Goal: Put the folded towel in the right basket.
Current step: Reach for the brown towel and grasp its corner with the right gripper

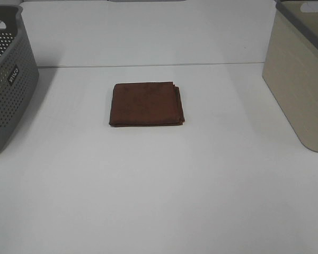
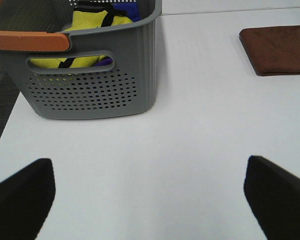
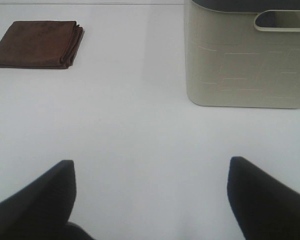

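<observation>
The right gripper (image 3: 150, 200) hangs over the table (image 3: 140, 130), jaws spread wide and empty. The towel (image 3: 37, 44) lies well ahead of it, off to one side, and the beige basket (image 3: 245, 65) stands ahead on the other. The left gripper (image 2: 150, 200) is likewise spread and empty, near the grey basket (image 2: 95, 85) and well apart from the towel. The towel lies flat between the baskets, touching neither.
</observation>
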Controlling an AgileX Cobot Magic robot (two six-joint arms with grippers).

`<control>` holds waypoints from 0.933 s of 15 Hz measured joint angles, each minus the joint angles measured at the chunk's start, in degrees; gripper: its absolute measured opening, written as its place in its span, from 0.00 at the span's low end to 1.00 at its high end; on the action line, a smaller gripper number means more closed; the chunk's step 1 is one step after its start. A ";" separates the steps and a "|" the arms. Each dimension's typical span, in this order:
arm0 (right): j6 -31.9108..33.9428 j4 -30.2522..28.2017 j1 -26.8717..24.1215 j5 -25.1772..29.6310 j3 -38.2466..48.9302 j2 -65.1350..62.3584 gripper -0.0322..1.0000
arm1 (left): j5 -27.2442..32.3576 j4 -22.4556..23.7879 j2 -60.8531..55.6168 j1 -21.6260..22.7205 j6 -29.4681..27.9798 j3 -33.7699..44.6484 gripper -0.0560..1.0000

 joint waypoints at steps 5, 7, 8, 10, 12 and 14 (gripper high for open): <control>0.00 0.00 0.00 0.00 0.00 0.00 0.79 | 0.00 0.00 0.00 0.00 0.00 0.00 0.98; 0.00 0.00 0.00 0.00 0.00 0.00 0.79 | 0.00 0.00 0.00 0.00 0.00 0.00 0.98; 0.00 0.00 0.00 0.00 0.00 0.00 0.79 | 0.00 0.00 0.00 0.00 0.00 0.00 0.98; 0.00 0.00 0.00 0.00 0.00 0.00 0.79 | 0.00 0.00 0.00 0.00 0.00 0.00 0.98; 0.00 0.00 0.00 0.00 0.00 0.00 0.79 | 0.00 0.00 0.00 0.00 0.00 0.00 0.98; 0.00 0.00 0.00 0.00 0.00 0.00 0.79 | 0.00 0.00 0.00 0.00 0.00 0.00 0.98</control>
